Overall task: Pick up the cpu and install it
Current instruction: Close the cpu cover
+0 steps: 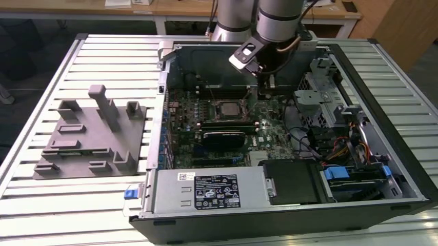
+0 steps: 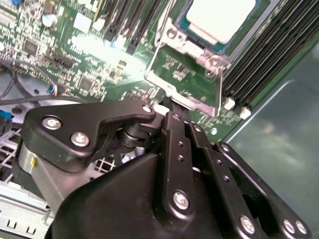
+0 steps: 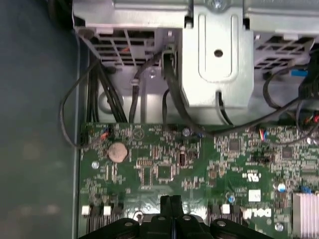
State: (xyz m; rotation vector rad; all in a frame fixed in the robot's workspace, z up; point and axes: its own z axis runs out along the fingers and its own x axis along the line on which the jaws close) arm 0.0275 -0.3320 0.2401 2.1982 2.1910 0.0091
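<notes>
The cpu (image 2: pixel 219 17) is a flat square chip with a pale silver-white top, lying in its socket on the green motherboard (image 3: pixel 164 169). In the exterior view the cpu (image 1: pixel 226 108) sits mid-board inside the open computer case. My gripper (image 1: pixel 270 77) hangs over the board just to the exterior view's right of the socket and a little beyond it. The black fingers (image 3: pixel 171 203) are pressed together, shut, with nothing between them. In the second wrist view the gripper (image 2: pixel 170 113) points at the metal socket frame (image 2: pixel 185 74) beside the chip.
A grey plastic fixture (image 1: pixel 92 136) lies on the slatted table at the exterior view's left of the case. Inside the case are a black glossy block (image 1: pixel 222 137), a power supply (image 1: pixel 205 190), a metal drive cage (image 1: pixel 329 105) and loose cables (image 3: pixel 104 94).
</notes>
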